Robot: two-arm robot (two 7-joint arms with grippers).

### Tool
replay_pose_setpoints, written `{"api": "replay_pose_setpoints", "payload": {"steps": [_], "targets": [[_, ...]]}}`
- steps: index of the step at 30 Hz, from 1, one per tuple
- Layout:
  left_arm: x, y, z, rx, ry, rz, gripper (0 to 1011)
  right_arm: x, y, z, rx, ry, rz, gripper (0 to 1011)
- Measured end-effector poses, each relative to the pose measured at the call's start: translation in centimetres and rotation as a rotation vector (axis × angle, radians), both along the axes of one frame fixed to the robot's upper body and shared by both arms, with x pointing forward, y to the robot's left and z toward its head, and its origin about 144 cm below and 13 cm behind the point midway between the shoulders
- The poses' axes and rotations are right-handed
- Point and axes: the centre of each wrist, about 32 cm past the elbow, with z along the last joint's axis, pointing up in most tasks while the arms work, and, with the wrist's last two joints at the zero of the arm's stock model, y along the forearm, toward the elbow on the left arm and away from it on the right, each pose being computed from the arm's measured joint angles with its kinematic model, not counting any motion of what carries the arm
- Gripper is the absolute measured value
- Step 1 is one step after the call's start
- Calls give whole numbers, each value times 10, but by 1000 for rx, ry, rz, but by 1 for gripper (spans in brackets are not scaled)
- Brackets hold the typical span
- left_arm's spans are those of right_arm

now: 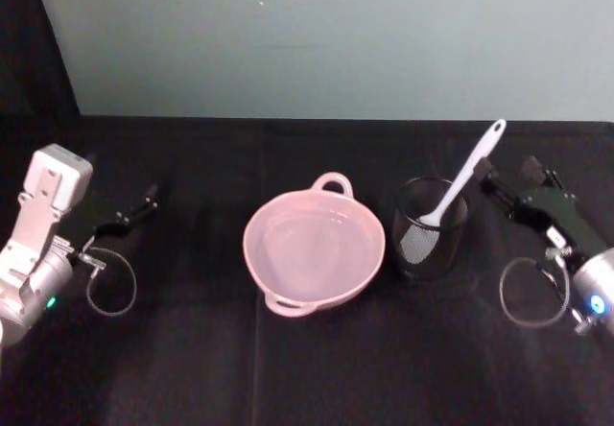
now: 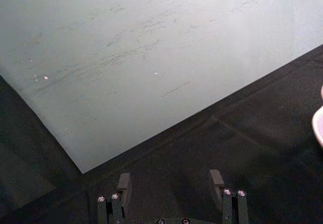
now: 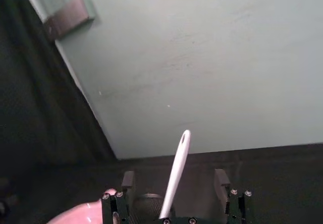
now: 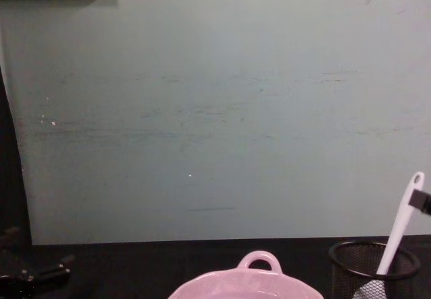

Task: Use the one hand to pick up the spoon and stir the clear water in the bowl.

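So, spoon (image 1: 467,172) stands blade-down in the mesh cup (image 1: 430,246) just right of the bowl (image 1: 251,253), handle leaning up toward the right gripper (image 1: 508,175), whose spread fingers are still short of it; left gripper (image 1: 139,205) parked far left, also spread.

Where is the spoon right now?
Head view: the spoon stands blade-down in the mesh cup, right of the bowl, its handle leaning toward the open right pincer.
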Motion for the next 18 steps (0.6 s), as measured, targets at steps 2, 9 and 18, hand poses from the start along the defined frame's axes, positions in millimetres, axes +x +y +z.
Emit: {"api": "replay_pose_setpoints", "payload": {"steps": [2, 9, 18], "targets": [[0, 0, 0, 0, 0, 0, 1011, 9, -2, 0, 79, 28, 14, 1002], [0, 0, 0, 0, 0, 0, 1011, 34, -9, 0, 275, 102, 66, 1003], [0, 0, 0, 0, 0, 0, 1011, 51, -17, -2, 431, 175, 159, 1003]]}}
